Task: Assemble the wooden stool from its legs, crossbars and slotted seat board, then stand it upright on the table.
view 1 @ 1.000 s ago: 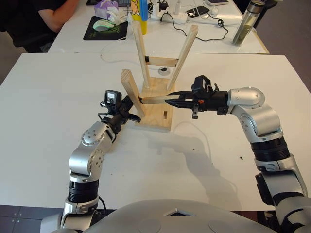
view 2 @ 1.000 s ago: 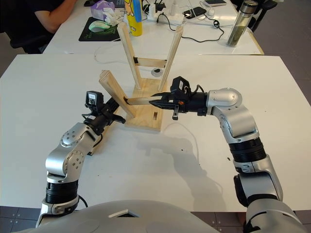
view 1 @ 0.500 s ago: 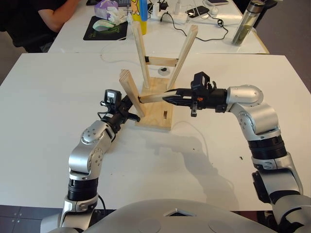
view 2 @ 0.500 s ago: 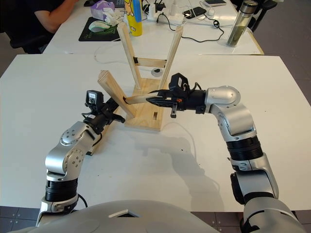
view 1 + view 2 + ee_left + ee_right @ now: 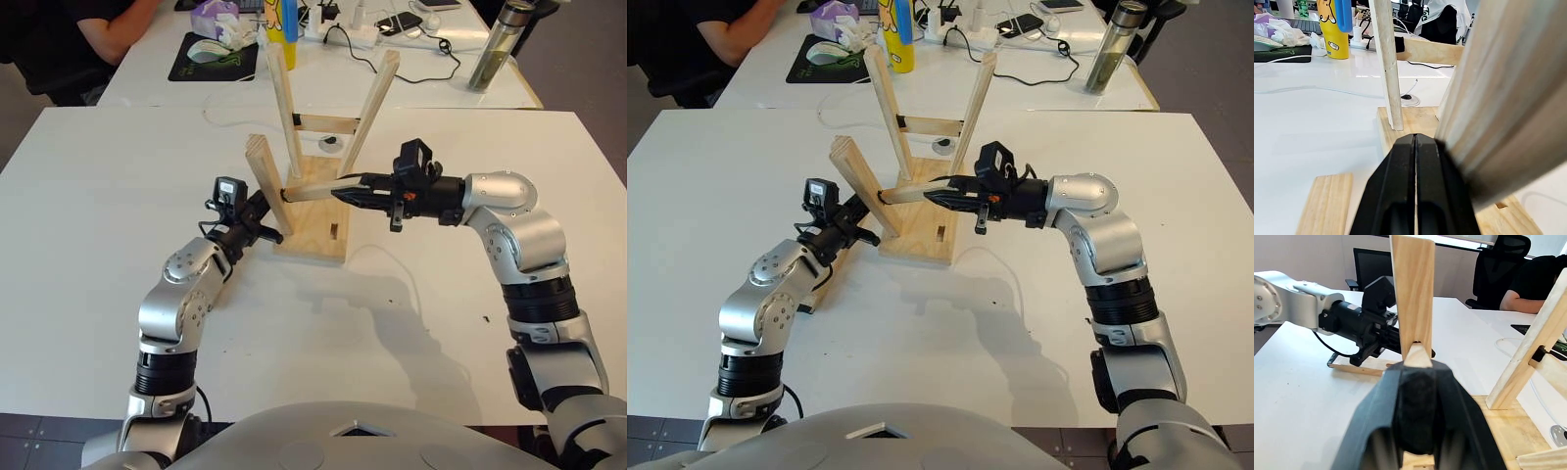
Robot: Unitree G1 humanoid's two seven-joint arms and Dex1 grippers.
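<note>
Wide white bench (image 5: 98, 196) under everything, and flat in the middle of it lies the slotted seat board (image 5: 318, 223). Two legs stand up off its far part, one leaning left (image 5: 284, 108) and one leaning right (image 5: 370, 103), tied together by a short crossbar (image 5: 328, 123) high between them. Down at the board's left edge there's a third leg (image 5: 263, 181), tilted. The right pincer (image 5: 345, 193) comes in level from the right, pinching a second crossbar (image 5: 309, 194), and that bar's far end meets the tilted leg. The left pincer (image 5: 265, 220) sits about halfway up that leg, fingers (image 5: 1400, 186) pressed together with nothing between them, the leg right beside them. A loose wooden piece (image 5: 1325, 205) lies flat on the bench next to the left arm.
</note>
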